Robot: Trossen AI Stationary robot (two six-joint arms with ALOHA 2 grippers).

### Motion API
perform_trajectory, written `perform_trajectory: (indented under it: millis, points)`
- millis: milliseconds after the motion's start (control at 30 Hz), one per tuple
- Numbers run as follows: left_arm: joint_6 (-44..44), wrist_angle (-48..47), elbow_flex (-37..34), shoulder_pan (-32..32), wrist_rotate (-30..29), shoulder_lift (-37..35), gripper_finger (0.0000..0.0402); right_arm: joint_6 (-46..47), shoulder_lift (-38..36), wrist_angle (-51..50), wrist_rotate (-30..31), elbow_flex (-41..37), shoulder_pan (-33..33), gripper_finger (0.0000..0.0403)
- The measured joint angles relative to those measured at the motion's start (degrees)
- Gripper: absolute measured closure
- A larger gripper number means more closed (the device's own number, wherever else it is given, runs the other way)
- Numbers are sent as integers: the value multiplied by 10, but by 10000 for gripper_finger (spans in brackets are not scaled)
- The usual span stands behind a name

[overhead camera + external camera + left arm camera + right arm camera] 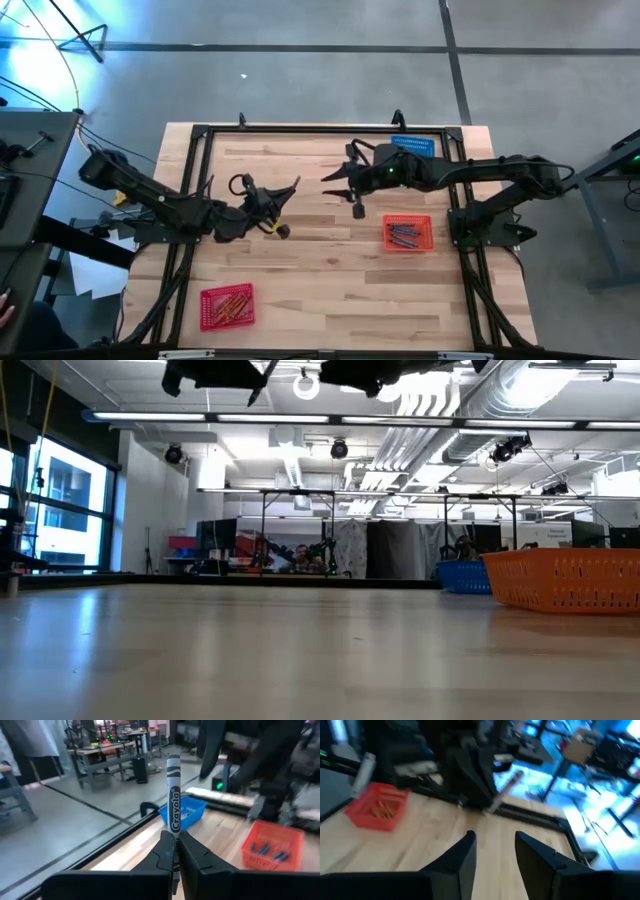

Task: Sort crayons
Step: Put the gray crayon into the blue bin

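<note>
Dark fingers (pixel 165 852) of the left gripper (pixel 176 851) fill the bottom of the left wrist view, pressed together on a grey crayon (pixel 173 795) that stands up out of them toward the top centre of the frame. White letters running up its wrapper read "Crayola", with dark bands near its upper end. Beyond it, right of centre, sits a blue perforated basket (pixel 184 812), and at the right edge an orange-red basket (pixel 274 845) with a few grey-blue crayons (pixel 268 850) lying inside

Seen from overhead, the left gripper (pixel 283 193) hangs over the middle left of the wooden table (pixel 330 300), and the right gripper (pixel 335 178) faces it from just right of centre, the two near each other but apart. From the right wrist camera, the right gripper's (pixel 494 846) two fingers stand well apart at the bottom centre with nothing between them; the pale crayon (pixel 501 794) in the other arm's grip shows blurred above them, well clear of the open fingers

In the overhead picture, a red basket (pixel 227 305) of red-orange crayons (pixel 230 302) sits at the lower left of the table, the orange-red basket (pixel 407 233) with grey-blue crayons (pixel 404 235) at right of centre, and the blue basket (pixel 413 147) near the upper right edge, partly under the right arm

At table height, the orange basket (pixel 566 580) stands at the right edge with the blue one (pixel 462 576) just behind it, and both arms show only as dark shapes at the top
</note>
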Motion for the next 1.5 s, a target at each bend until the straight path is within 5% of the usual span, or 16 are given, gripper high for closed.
perform_trajectory:
  millis: [267, 700, 1500]
  points:
    - [27, 39, -1, -24, -46, 24, 401, 1, 8, 51, -97, 0, -10, 274]
    - [175, 274, -1, -24, -41, 116, 401, 25, 57, 147, -118, 0, -14, 274]
    - [165, 312, -1, 11, 50, 130, 401, 54, 57, 162, -120, 0, 4, 277]
